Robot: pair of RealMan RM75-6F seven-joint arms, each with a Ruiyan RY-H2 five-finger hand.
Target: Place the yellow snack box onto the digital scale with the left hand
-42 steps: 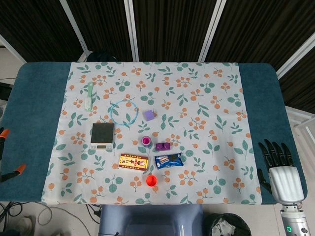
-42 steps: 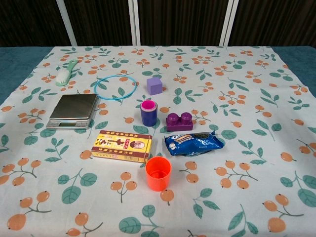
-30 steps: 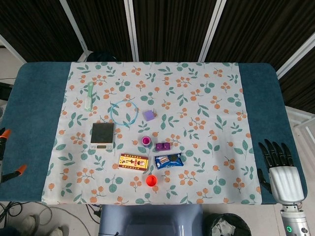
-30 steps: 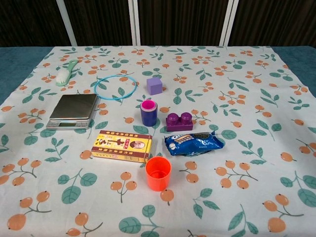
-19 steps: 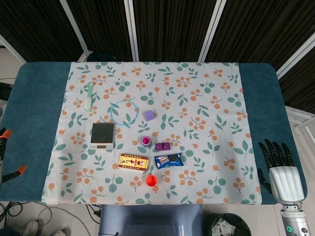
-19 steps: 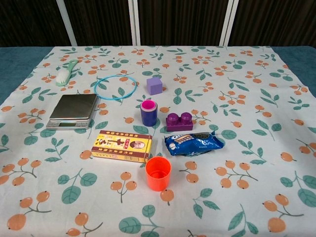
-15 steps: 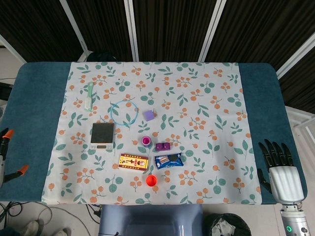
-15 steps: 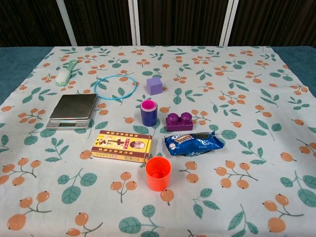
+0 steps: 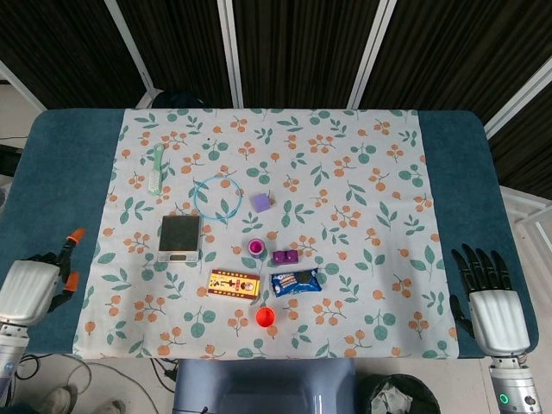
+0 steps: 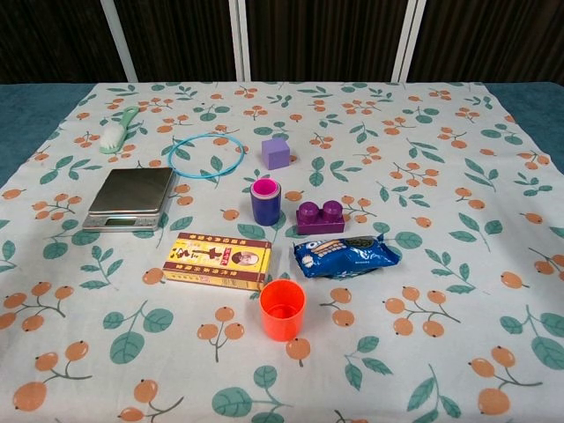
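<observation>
The yellow snack box (image 9: 234, 283) (image 10: 217, 261) lies flat on the floral cloth, near the front edge. Just behind it to the left sits the digital scale (image 9: 179, 238) (image 10: 131, 197), its steel platform bare. My left hand (image 9: 33, 285) hovers over the teal table edge at the far left, well apart from the box, fingers partly curled and holding nothing. My right hand (image 9: 489, 299) hovers at the table's front right corner, fingers apart and empty. Neither hand shows in the chest view.
An orange cup (image 10: 282, 309) stands in front of the box, a blue snack packet (image 10: 345, 255) to its right. Behind them are a purple cup (image 10: 265, 201), a purple brick (image 10: 320, 216), a lilac cube (image 10: 276, 152), a blue ring (image 10: 206, 155) and a green brush (image 10: 117, 129).
My left hand has come into the head view from the lower left, moving in over the table's left edge. The right hand and all objects have stayed put.
</observation>
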